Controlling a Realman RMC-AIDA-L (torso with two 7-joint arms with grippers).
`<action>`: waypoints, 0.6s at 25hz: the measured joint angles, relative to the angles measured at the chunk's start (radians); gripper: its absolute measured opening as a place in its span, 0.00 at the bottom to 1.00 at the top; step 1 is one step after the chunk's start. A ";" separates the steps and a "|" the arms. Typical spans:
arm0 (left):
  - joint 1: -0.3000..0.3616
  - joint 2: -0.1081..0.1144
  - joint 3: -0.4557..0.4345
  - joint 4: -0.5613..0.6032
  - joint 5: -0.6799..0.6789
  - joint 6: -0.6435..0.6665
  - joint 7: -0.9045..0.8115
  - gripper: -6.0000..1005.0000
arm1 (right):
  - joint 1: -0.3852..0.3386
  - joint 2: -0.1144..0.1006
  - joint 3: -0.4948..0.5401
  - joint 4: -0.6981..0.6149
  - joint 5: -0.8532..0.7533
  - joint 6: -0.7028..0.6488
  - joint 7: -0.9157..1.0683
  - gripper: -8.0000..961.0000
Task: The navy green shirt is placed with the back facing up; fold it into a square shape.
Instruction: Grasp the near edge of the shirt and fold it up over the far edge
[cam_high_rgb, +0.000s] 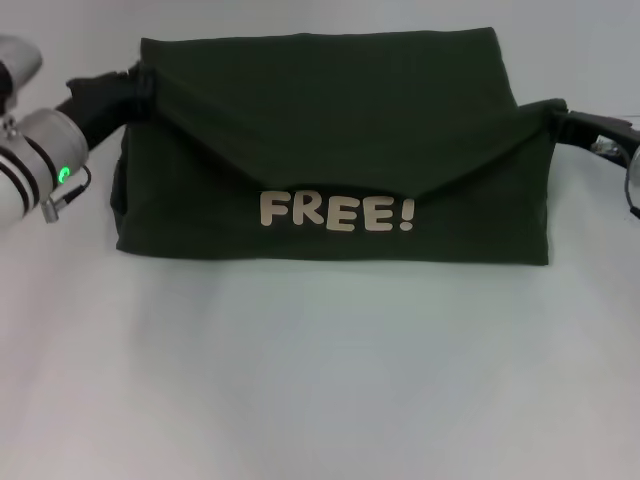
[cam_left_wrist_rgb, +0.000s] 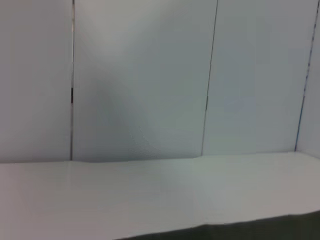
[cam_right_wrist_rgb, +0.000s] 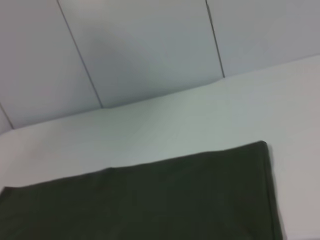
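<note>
White table (cam_high_rgb: 320, 380) is seen, backed by white panelled wall (cam_right_wrist_rgb: 150, 45). Navy green shirt (cam_high_rgb: 330, 120) is held up over it by both grippers, partly folded, pale "FREE!" lettering (cam_high_rgb: 336, 212) shown near the front edge. Its dark edge is caught in both wrist views.

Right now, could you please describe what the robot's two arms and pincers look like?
The left arm is silver-grey with dark bands and a green light, ending in a black left pincer. The right pincer is black, with shiny metal fittings behind it.

The navy green shirt (cam_high_rgb: 330, 120) is dark olive with pale cream "FREE!" lettering (cam_high_rgb: 336, 212); the table (cam_high_rgb: 320, 380) is white.
</note>
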 joint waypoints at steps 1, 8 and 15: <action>0.002 -0.008 -0.001 0.000 -0.013 -0.009 0.028 0.07 | 0.000 0.007 0.000 0.002 0.012 0.013 -0.019 0.05; 0.007 -0.030 0.005 0.000 -0.032 -0.027 0.095 0.07 | 0.000 0.027 0.000 0.003 0.030 0.042 -0.053 0.06; 0.015 -0.034 0.058 0.011 -0.028 -0.030 0.093 0.10 | -0.002 0.029 -0.042 -0.004 0.028 0.037 -0.054 0.06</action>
